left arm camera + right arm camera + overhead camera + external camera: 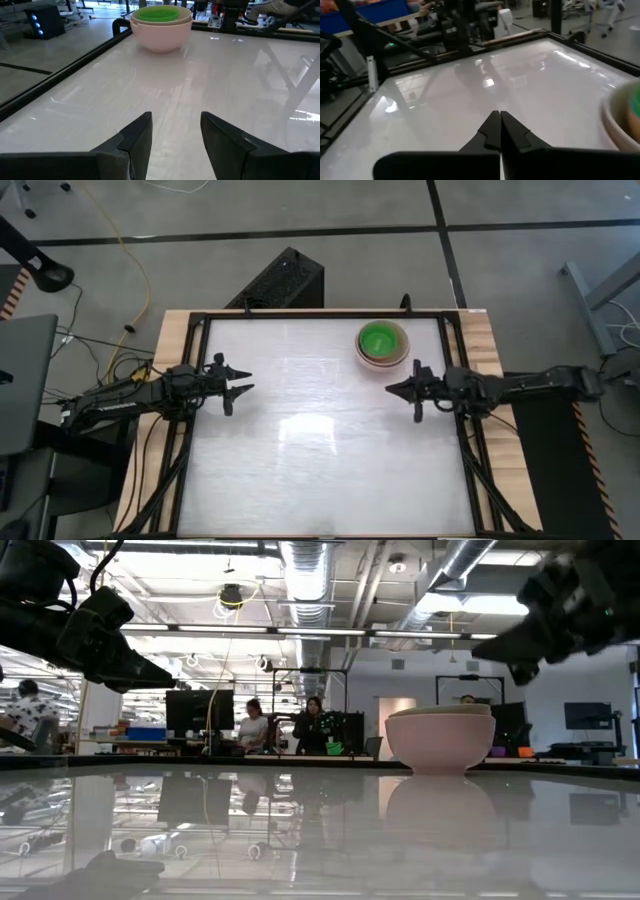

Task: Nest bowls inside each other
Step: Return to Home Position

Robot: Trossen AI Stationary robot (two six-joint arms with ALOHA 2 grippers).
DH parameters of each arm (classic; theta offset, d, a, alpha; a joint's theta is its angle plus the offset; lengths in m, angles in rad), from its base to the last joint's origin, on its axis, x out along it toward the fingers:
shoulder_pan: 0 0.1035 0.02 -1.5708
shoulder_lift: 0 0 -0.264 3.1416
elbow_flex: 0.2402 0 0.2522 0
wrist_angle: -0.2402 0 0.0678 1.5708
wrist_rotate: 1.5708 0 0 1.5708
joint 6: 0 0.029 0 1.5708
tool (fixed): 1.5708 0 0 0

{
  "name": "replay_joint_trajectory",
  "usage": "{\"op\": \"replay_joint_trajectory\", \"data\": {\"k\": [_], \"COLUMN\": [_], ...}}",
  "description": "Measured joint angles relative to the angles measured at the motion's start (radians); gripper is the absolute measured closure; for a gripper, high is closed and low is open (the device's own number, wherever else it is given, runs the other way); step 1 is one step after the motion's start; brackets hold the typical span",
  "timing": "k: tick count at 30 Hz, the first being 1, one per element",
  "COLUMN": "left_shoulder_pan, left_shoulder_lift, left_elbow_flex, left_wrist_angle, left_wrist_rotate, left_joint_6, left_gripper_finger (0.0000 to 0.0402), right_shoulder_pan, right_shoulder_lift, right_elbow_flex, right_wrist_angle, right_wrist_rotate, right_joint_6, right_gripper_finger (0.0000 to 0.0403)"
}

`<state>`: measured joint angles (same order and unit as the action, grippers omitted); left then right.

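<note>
The bowls stand nested in one stack [382, 343] on their base near the table's far right corner. A bright green bowl [156, 13] sits innermost, and a pale pink-white bowl [161, 35] is the outer one; the low view shows this stack [440, 740] from the side. My left gripper [243, 383] hovers open over the table's left side, pointing toward the right, with nothing between its fingers [135, 137]. My right gripper [392, 390] is shut and empty, pointing left, just nearer than the stack; the stack's rim [622, 120] shows beside it.
A black frame rail [452, 360] borders the glossy white table top on all sides, with a wooden margin [165, 380] outside it. A black box [285, 280] stands on the floor beyond the far edge. People [312, 725] sit at desks in the room behind.
</note>
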<state>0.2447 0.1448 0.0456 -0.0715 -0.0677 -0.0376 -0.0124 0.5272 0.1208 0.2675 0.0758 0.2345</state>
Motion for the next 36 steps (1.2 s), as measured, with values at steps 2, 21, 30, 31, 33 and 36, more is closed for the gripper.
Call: {"op": "replay_joint_trajectory", "data": {"k": [2, 21, 30, 31, 33, 36], "left_shoulder_pan": [0.000, 0.000, 0.000, 0.000, 0.000, 0.000], "left_shoulder_lift": [0.000, 0.000, 0.000, 0.000, 0.000, 0.000], "left_elbow_flex": [0.000, 0.000, 0.000, 0.000, 0.000, 0.000], "left_wrist_angle": [0.000, 0.000, 0.000, 0.000, 0.000, 0.000], "left_wrist_rotate": [0.000, 0.000, 0.000, 0.000, 0.000, 0.000], "left_joint_6": [0.000, 0.000, 0.000, 0.000, 0.000, 0.000], "left_gripper_finger": [0.0244, 0.0244, 0.0244, 0.0244, 0.0244, 0.0244], "right_shoulder_pan": [-0.016, -0.036, -0.036, -0.036, -0.036, -0.036], "right_shoulder_lift": [-0.035, -0.285, -0.286, -0.286, -0.286, -0.286], "right_elbow_flex": [-0.039, -0.111, -0.112, -0.112, -0.112, -0.112], "right_wrist_angle": [-0.002, -0.234, -0.235, -0.235, -0.235, -0.235], "right_wrist_rotate": [0.001, -0.002, -0.001, -0.001, -0.001, -0.001], "right_joint_6": [0.001, -0.108, -0.026, -0.026, -0.025, -0.025], "right_gripper_finger": [0.0392, 0.0391, 0.0368, 0.0367, 0.0367, 0.0366]}}
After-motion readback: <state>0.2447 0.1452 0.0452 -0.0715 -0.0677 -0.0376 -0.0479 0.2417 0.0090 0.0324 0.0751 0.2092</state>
